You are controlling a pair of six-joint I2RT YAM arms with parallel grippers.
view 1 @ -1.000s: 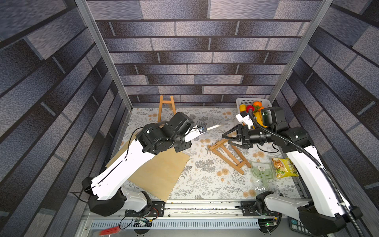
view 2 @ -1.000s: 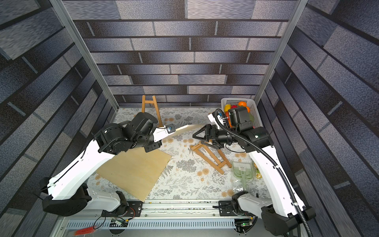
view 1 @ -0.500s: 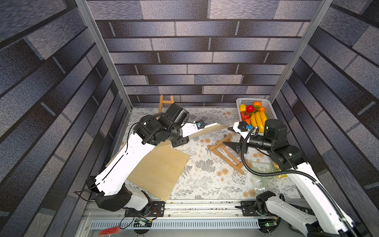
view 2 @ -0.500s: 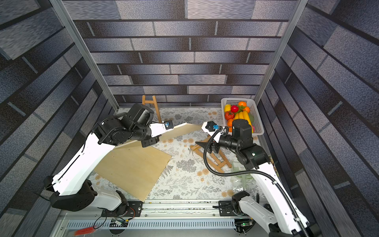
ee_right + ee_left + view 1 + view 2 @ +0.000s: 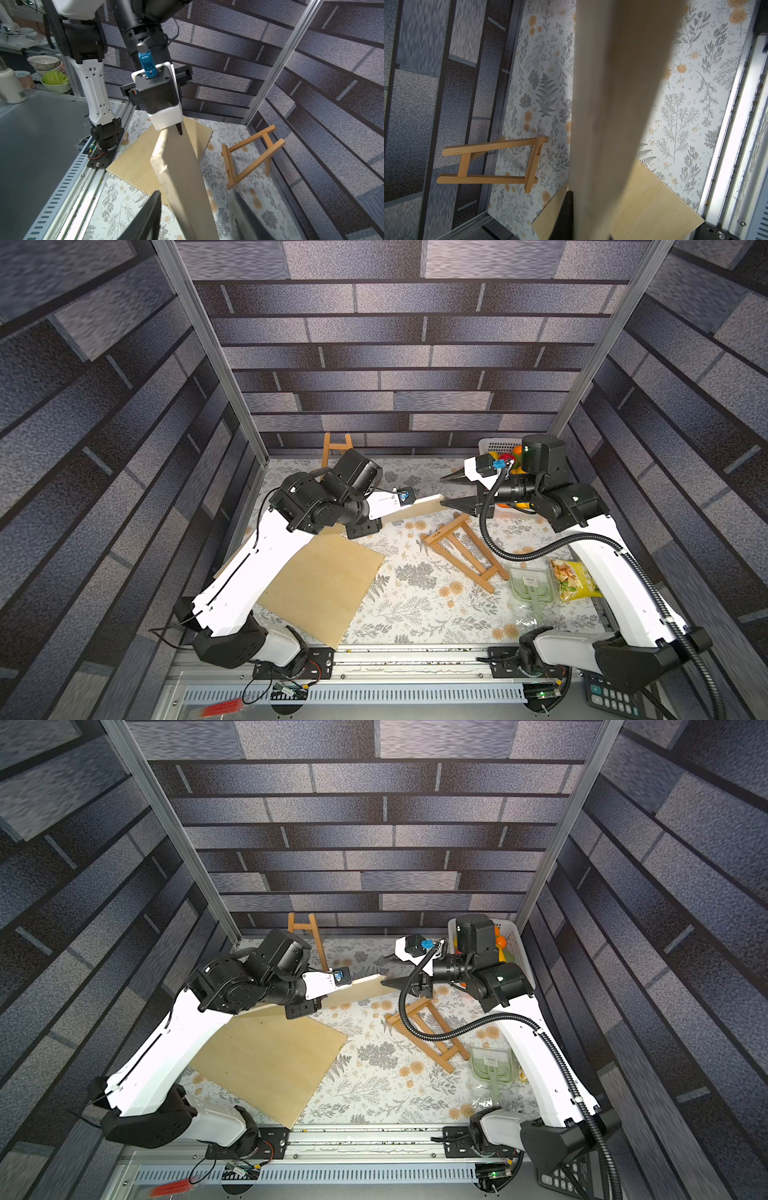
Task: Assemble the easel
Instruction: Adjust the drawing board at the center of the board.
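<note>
My left gripper (image 5: pixel 409 506) is shut on a long pale wooden board (image 5: pixel 417 508), held off the table and pointing right. In the left wrist view the board (image 5: pixel 612 104) fills the middle beside one black finger (image 5: pixel 566 207). My right gripper (image 5: pixel 444 491) is open and straddles the board's far end (image 5: pixel 182 176), with a gap on each side. One small easel (image 5: pixel 334 448) stands upright at the back wall. A second easel frame (image 5: pixel 465 551) lies flat below the right gripper. A large plywood sheet (image 5: pixel 328 585) lies flat on the floral table.
A white basket (image 5: pixel 490 444) of fruit sits at the back right behind the right wrist. A green plastic pack (image 5: pixel 532 585) and a snack bag (image 5: pixel 573 580) lie at the front right. The metal rail (image 5: pixel 415 659) runs along the front edge.
The right gripper has left the lying easel and risen to the board's end, its jaws narrowing around it. The left arm has barely moved and still holds the board pointing right.
</note>
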